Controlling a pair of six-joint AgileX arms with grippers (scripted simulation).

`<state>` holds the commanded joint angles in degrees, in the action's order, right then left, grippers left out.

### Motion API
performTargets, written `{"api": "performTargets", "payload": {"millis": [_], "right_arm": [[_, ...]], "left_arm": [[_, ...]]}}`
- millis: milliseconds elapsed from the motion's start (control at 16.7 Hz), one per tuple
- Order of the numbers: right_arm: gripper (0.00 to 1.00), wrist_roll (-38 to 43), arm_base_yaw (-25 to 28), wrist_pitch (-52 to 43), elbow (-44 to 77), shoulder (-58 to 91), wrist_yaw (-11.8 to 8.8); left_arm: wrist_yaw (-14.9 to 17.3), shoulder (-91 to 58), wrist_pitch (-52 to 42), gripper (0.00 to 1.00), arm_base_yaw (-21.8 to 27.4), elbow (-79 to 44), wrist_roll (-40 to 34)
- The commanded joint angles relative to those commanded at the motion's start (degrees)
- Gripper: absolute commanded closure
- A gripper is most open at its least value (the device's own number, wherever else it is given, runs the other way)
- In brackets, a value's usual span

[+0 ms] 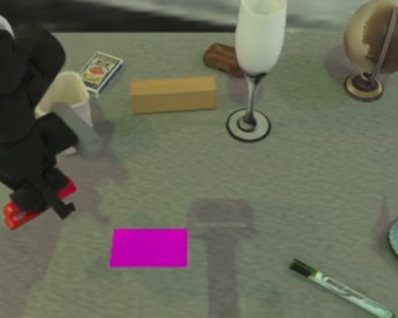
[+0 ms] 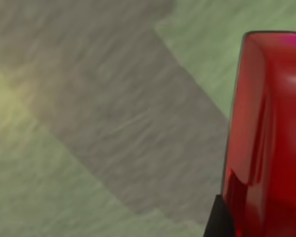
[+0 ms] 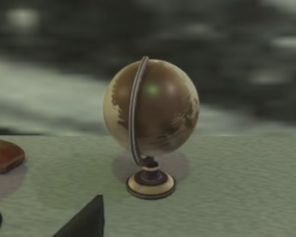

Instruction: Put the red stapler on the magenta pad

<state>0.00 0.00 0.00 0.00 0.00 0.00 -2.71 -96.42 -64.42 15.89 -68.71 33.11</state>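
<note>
The red stapler [image 1: 16, 214] lies slantwise at the table's left edge, its middle covered by my left gripper [image 1: 48, 199], which is shut on it. In the left wrist view the glossy red stapler [image 2: 269, 138] fills the right side, with one dark fingertip [image 2: 217, 222] pressed against its flank. The magenta pad [image 1: 149, 248] lies flat to the right of the stapler, toward the front, with a strip of bare table between them. My right gripper [image 3: 89, 219] is outside the top view and faces the globe.
A white cup [image 1: 66, 99] stands just behind my left arm, beside a card box [image 1: 101, 71]. A tan block [image 1: 173, 94], a bread loaf [image 1: 220, 58], a tall glass [image 1: 252, 66] and a globe [image 1: 378, 46] line the back. A marker [image 1: 341, 289] lies front right.
</note>
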Motion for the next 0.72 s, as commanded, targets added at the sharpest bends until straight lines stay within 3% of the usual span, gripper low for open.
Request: {"api": "performTargets", "payload": {"millis": [300,720], "right_arm": [[0.0,0.0,0.0,0.0,0.0,0.0,0.0],[0.0,0.0,0.0,0.0,0.0,0.0,0.0]], "left_arm": [[-2.44,-3.01,-5.18,1.0,3.82,-3.77,-29.19],[-3.48,-8.25,-10.86,1.0,10.51,-8.17,-84.4]]}}
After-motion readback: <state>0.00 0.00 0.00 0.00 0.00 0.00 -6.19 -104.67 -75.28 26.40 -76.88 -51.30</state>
